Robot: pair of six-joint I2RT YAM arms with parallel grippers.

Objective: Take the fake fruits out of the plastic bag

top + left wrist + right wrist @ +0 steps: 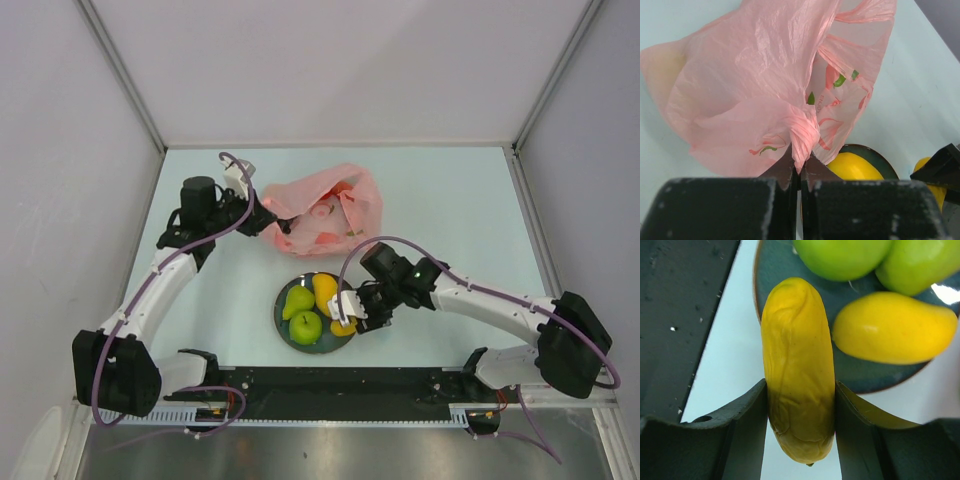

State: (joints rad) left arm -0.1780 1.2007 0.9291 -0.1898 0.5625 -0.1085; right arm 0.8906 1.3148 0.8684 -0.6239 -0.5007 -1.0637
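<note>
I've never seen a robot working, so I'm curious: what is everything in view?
plastic bag: one, pink, back centre
plate: one, dark teal, front centre
pear: one, green, on plate
apple: one, green, on plate
mango piece: one, yellow, on plate
long yellow fruit: one, over plate's rim, in right gripper
table: one, pale blue-green
left gripper: one, shut on plastic bag
right gripper: one, shut on long yellow fruit
</note>
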